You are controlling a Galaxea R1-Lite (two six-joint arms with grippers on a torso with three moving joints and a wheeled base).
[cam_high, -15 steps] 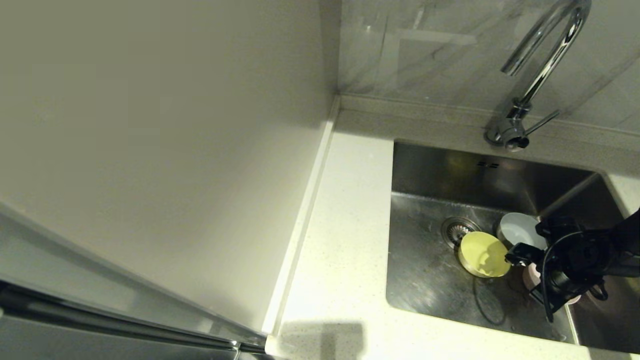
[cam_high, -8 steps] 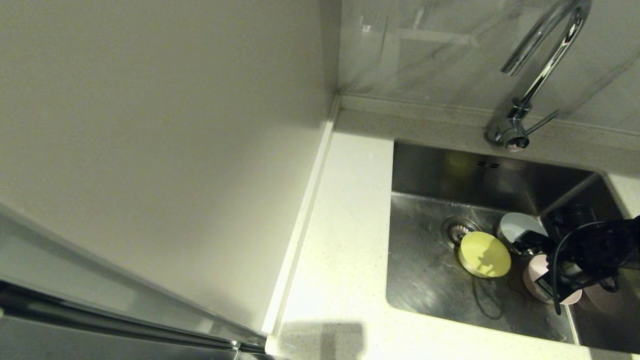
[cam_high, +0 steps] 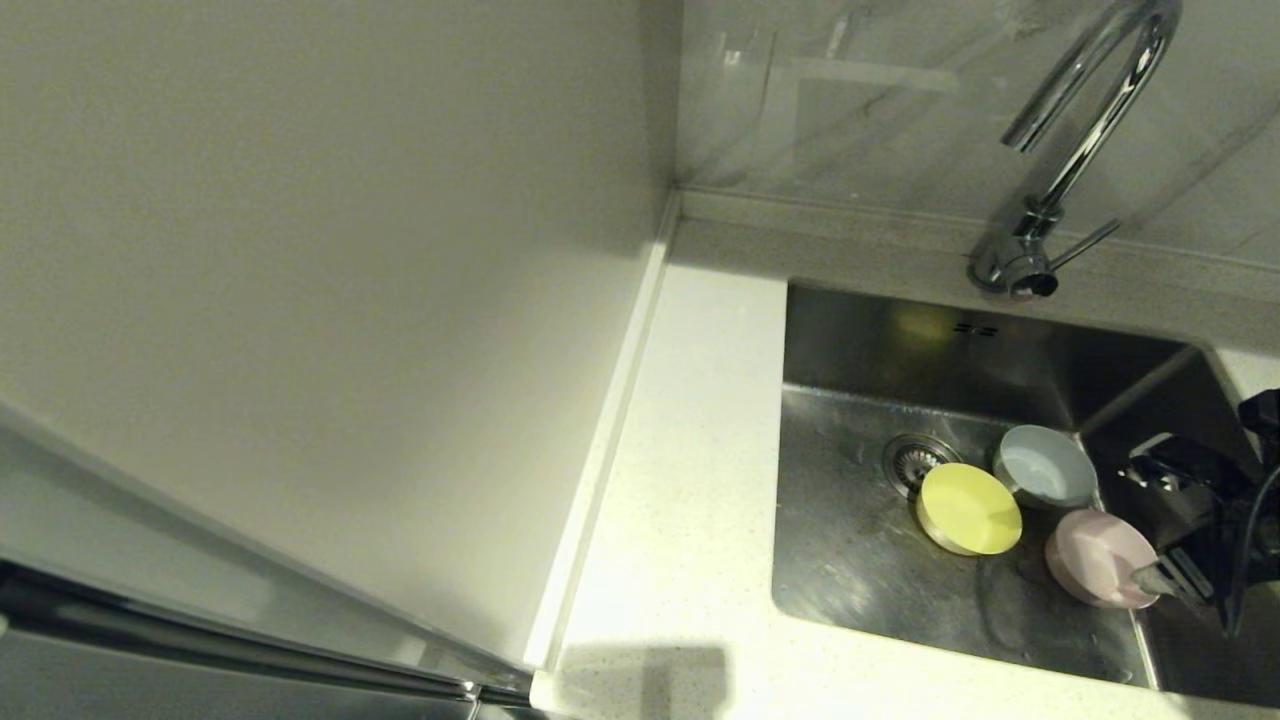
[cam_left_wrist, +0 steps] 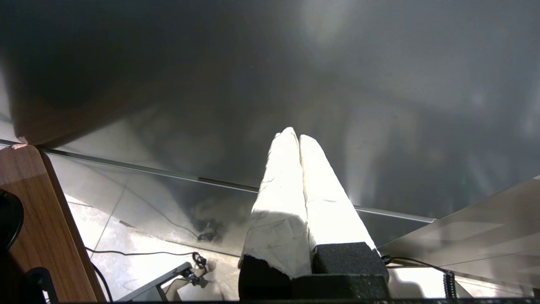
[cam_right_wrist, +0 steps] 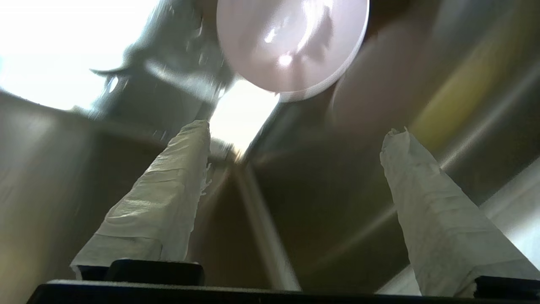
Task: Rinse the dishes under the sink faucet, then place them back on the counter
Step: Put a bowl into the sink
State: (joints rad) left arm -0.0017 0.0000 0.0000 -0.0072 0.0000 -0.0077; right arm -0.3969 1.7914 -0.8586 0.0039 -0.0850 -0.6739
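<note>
Your three bowls are all sitting on the floor of the sink (cam_high: 850,560), none on the bench (cam_high: 690,470). The yellow-green bowl (cam_high: 969,508) is lying just beside the drain (cam_high: 912,460), overlapping its rim on the side toward the sink's right wall. The grey-blue bowl (cam_high: 1045,466) is sitting close beside it, toward the back wall under the faucet (cam_high: 1075,150). The pink bowl (cam_high: 1100,558) is resting nearest the sink's right wall, toward the front edge; your right wrist camera is showing it (cam_right_wrist: 291,44) ahead of the fingertips.

Your right gripper (cam_high: 1160,520) is hanging at the sink's right wall, its fingers (cam_right_wrist: 438,211) spread wide and grasping nothing, one fingertip just beside the pink bowl.

Your left gripper (cam_left_wrist: 298,139) is parked away from the sink, fingers pressed together on nothing.
</note>
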